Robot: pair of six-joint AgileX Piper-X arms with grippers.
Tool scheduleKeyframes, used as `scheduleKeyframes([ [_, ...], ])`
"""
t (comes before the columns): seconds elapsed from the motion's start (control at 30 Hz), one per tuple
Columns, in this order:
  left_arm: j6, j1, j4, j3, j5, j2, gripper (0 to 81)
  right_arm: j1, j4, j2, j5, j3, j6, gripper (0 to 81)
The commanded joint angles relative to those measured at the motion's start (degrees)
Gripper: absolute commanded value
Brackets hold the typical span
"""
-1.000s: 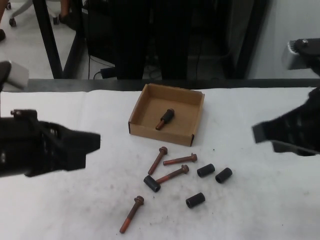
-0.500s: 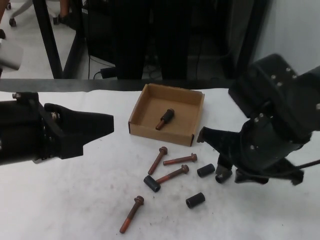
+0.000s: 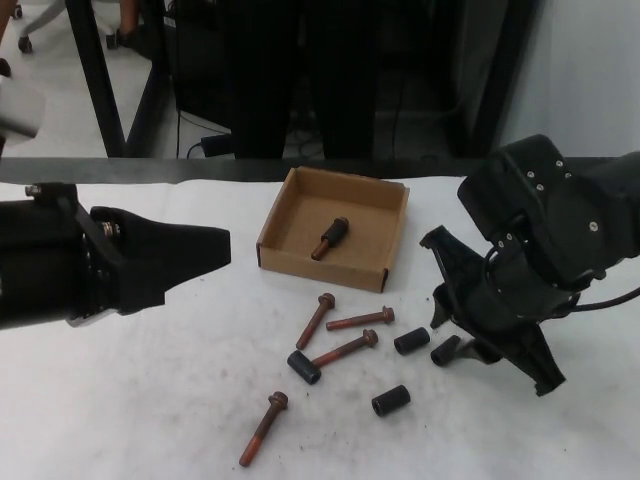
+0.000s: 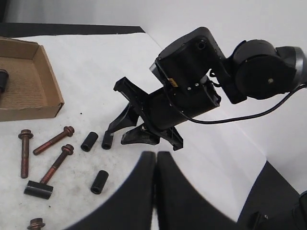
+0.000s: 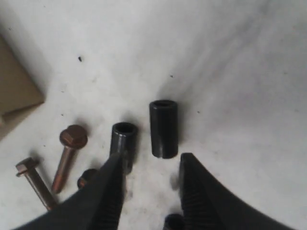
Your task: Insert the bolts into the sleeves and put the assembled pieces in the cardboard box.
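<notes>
Several rusty bolts [image 3: 345, 348] and black sleeves [image 3: 391, 400] lie loose on the white bench. The cardboard box [image 3: 385, 215] behind them holds one assembled piece [image 3: 330, 237]. My right gripper [image 5: 152, 158] is open and low over two sleeves lying side by side. One sleeve [image 5: 163, 128] lies just ahead of the gap between its fingers, and the other sleeve [image 5: 123, 139] lies beside one fingertip. From above, the right gripper [image 3: 445, 340] partly covers the outer sleeve [image 3: 447, 350]. My left gripper [image 4: 156, 155] is shut on nothing and hangs over the bench left of the parts [image 3: 215, 245].
A fourth bolt [image 3: 263, 428] lies apart near the front edge, and another sleeve [image 3: 304, 367] touches the tip of a bolt. The bench's dark rear edge [image 3: 150, 168] runs behind the box. White bench surface stretches left of the parts and in front of them.
The right arm swung in from the right edge and came down over the two right-hand sleeves. The left arm slid a little toward the centre. The parts have not moved.
</notes>
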Motion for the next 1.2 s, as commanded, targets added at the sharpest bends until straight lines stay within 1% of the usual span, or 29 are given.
scheduleKeyframes([
  [0.0,-0.3,0.1,-1.5,0.0,0.5,-0.6,0.8,-0.3,-2.4,0.8,-0.8,-0.8,0.4,34.0],
  [0.33,-0.3,0.1,-1.9,0.0,0.5,-0.6,0.8,-0.5,-0.3,2.2,-1.1,-0.8,0.4,34.0],
  [0.57,-0.3,0.1,-1.9,0.0,0.5,-0.6,0.8,-0.5,0.1,2.4,1.2,-0.8,0.0,34.0],
  [0.73,-0.3,0.1,-1.9,0.0,0.5,-0.6,0.8,-0.5,0.0,3.8,0.4,-0.8,0.0,34.0],
  [1.17,-0.2,0.1,-1.9,0.0,0.4,-0.6,0.8,-0.5,-0.4,5.7,1.2,-0.8,0.0,34.0],
])
